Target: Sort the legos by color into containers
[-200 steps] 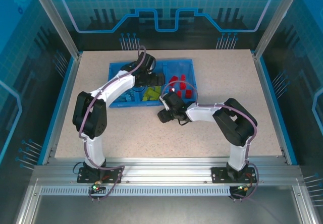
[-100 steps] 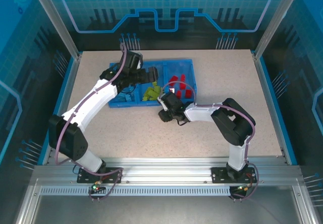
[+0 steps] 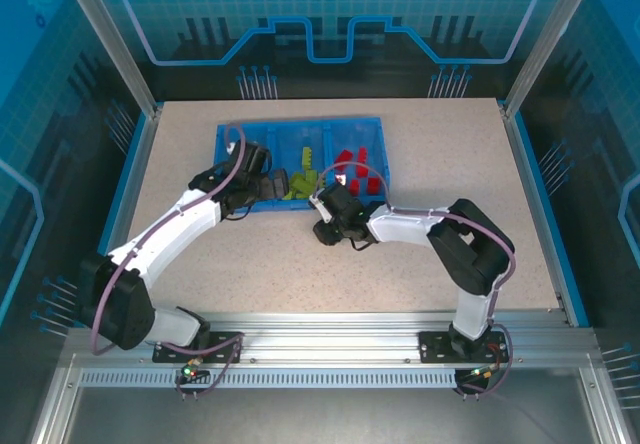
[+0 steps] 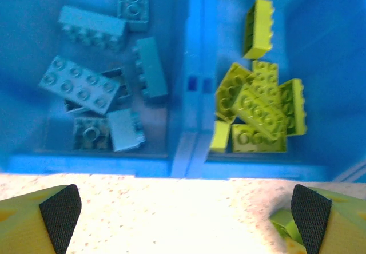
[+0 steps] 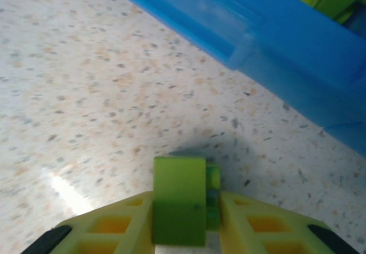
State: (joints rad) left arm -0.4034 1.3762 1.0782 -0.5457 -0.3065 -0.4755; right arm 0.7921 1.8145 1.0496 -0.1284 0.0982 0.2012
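**Nearly sorted: one lime brick in the grip outside the tray**

Most of the work looks done. The blue tray (image 3: 300, 122) holds the light-blue bricks (image 4: 86, 85) in its left compartment, the lime bricks (image 4: 260, 108) heaped in the middle one, and the red bricks (image 3: 355, 164) on the right. No colour appears mixed with another, as far as the overhead and left wrist views show.

What is left is at least one stray. The right gripper (image 5: 182, 231) is down on the speckled table (image 3: 450, 224), just outside the tray's near wall, and its jaws press on either side of a lime brick (image 5: 179, 197). That brick is not yet lifted, by the look of the shadow under it.

The left gripper (image 4: 186, 211) hangs at the tray's near edge with its fingers spread wide and nothing between them. A small lime shape lies by its right fingertip, but I cannot tell whether it is another brick.

In the way — the tray's near wall (image 5: 297, 42), which the held brick would have to clear, and the left gripper, moving close to the middle compartment where the lime pile already crowds the front corner. The two arms look near enough to brush.
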